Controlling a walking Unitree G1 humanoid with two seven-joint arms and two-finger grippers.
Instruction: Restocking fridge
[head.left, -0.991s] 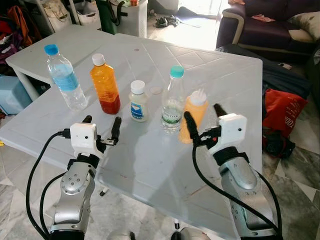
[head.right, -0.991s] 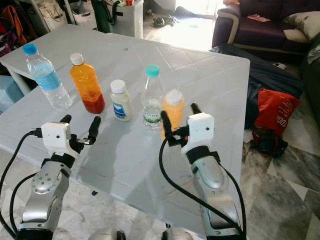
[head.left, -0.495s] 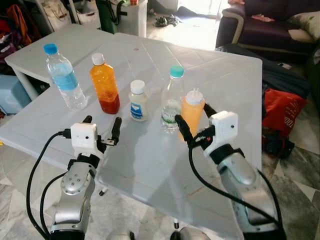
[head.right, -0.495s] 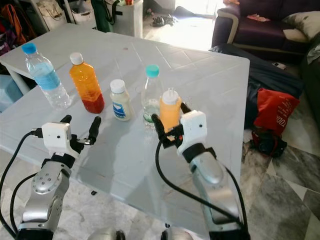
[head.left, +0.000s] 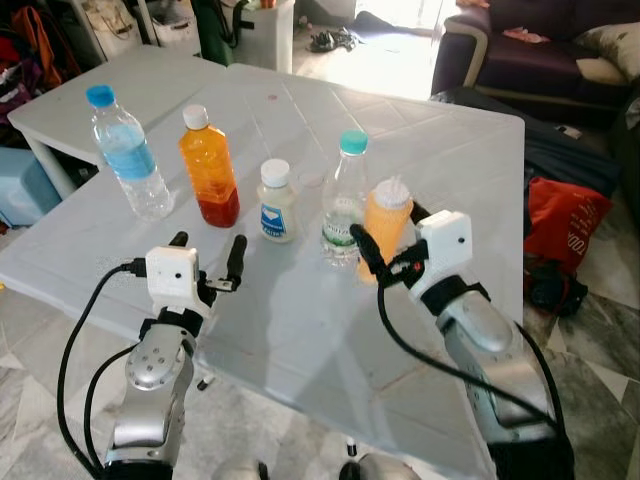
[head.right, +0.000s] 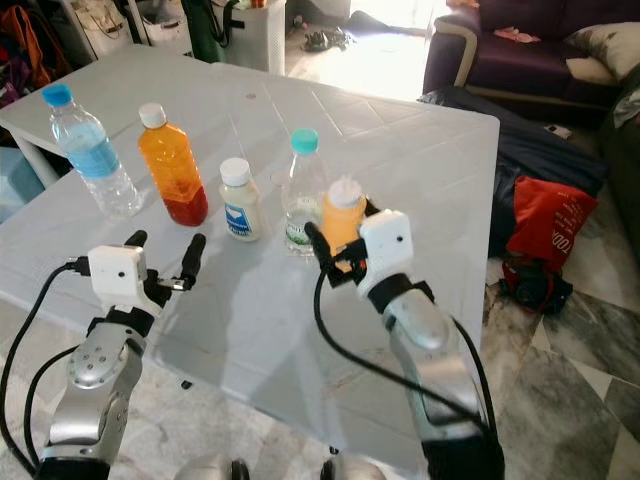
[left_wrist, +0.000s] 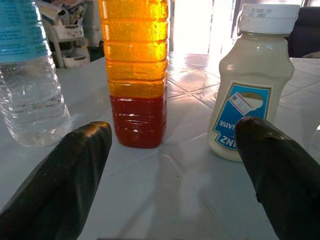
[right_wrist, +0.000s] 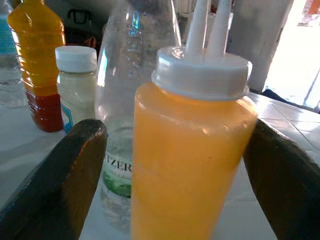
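Now I see the orange squeeze bottle (head.left: 386, 222) standing upright on the table (head.left: 290, 330), nozzle up. My right pincer (head.left: 390, 245) straddles it, fingers apart, not clamped. My left pincer (head.left: 207, 255) hovers spread, nearer.

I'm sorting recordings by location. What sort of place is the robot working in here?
Most likely a lived-in home's living area. A dark sofa stands behind the white plastic table, the floor is marble-look tile, and bags and clothes, such as a red bag, lie about.

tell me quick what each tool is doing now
Left tool: open, holding nothing, above the table.
Right tool: open, fingers either side of the orange squeeze bottle, not clamped.
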